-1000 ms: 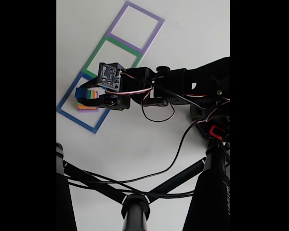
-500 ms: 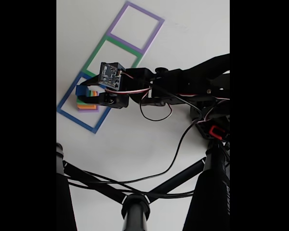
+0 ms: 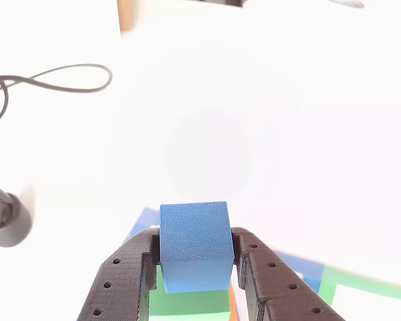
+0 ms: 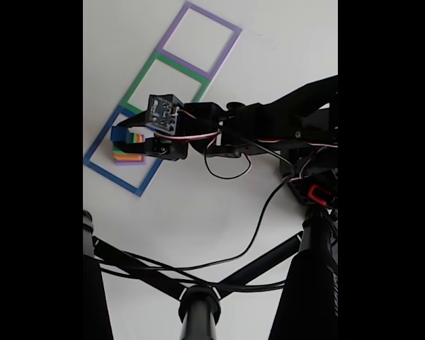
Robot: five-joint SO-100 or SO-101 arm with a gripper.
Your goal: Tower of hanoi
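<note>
The small blue cube (image 3: 194,244) sits between my black fingers (image 3: 123,281), and my gripper (image 3: 195,246) is shut on it. Directly under it lies the green block (image 3: 187,302), with a sliver of orange (image 3: 232,302) beside it. In the fixed view my gripper (image 4: 120,135) holds the blue cube (image 4: 117,133) over the stack of remaining blocks (image 4: 129,157), which stands inside the flat blue square outline (image 4: 99,166). Whether the cube still touches the green block cannot be told.
Flat green (image 4: 138,79) and purple (image 4: 227,49) square outlines continue up and to the right of the blue one. A black cable (image 4: 258,227) and black stand legs (image 4: 134,273) cross the lower table. A cable loop (image 3: 67,79) lies at the upper left.
The gripper with the blue cube has shifted slightly up and left over the stack, and the arm's rear links have risen a little. The stack below has not moved.
</note>
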